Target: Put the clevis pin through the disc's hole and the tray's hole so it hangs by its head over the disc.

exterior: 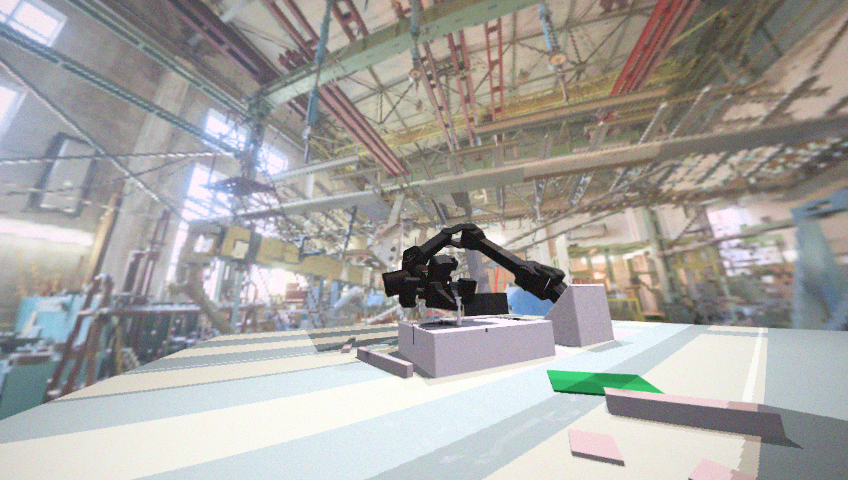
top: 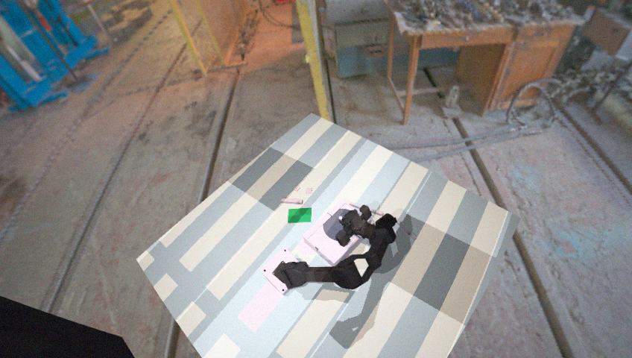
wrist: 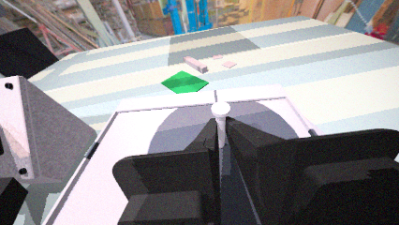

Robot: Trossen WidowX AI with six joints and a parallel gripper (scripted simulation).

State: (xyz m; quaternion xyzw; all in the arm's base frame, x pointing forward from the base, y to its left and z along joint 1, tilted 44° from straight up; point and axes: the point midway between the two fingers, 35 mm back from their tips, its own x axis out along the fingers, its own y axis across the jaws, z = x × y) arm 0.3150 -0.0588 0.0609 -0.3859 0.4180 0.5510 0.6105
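Note:
The aluminium disc [top: 332,229] [wrist: 170,128] lies flat in the rimmed steel tray [top: 323,247] [exterior: 493,346] [wrist: 103,187], toward the end away from the arm's base. The gripper [top: 344,221] [exterior: 457,296] [wrist: 222,128] is over the disc and shut on the steel clevis pin [top: 340,218] [exterior: 458,312] [wrist: 220,110]. The pin stands about upright, head up, above the fingertips. In the exterior view its shank reaches down to about the disc's level. Its lower tip, the disc's hole and the tray's pin hole are hidden, so I cannot tell whether the tip is in the holes.
A green rectangle [top: 299,215] [exterior: 601,382] [wrist: 184,82] lies beside the tray. A pinkish bar [top: 292,201] [exterior: 690,410] [wrist: 195,65] and small flat tiles lie beyond it. Another bar [exterior: 385,362] lies close to the tray. The arm's base block [exterior: 586,315] [wrist: 58,131] stands behind the tray.

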